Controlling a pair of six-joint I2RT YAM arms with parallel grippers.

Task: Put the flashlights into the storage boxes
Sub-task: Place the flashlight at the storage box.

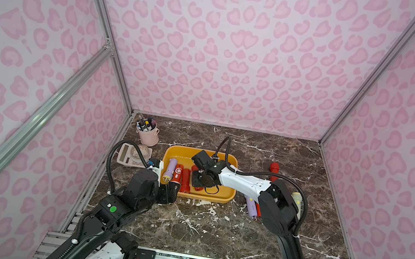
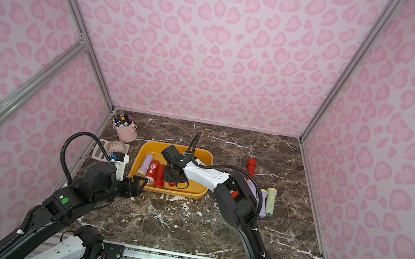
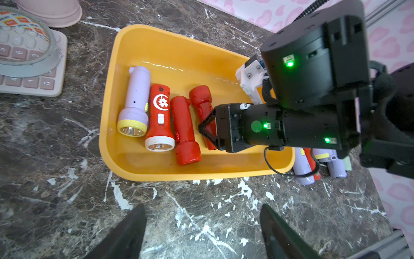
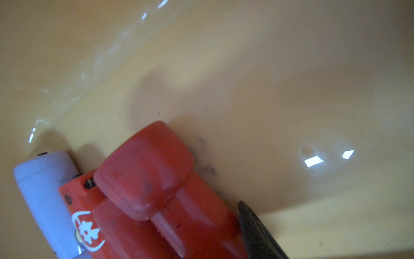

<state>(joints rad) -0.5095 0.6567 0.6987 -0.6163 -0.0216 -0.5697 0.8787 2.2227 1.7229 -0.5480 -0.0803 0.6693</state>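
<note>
In both top views the tray (image 1: 206, 196) sits mid-worktop. The right gripper (image 1: 194, 181) reaches in, likely to deliver, and loose torches (image 2: 264, 203) lie toward the right edge.

Left wrist: the left gripper (image 3: 201, 224) is spread and empty, clear of the tray's near wall.

Right wrist: the red torch (image 4: 145, 170) is on the tray floor, axis near-to-far, head far. A finger (image 4: 257, 231) is beside it; I cannot tell whether it pinches.

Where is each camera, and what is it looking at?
Both top views: high above the base, looking down on the table; left arm, right arm show.
Left wrist: on the left arm, facing the yellow tray; left gripper and right gripper show.
Right wrist: low inside the tray, close on a red flashlight; one finger shows.
Shared: both wrist views show that flashlight.
</note>
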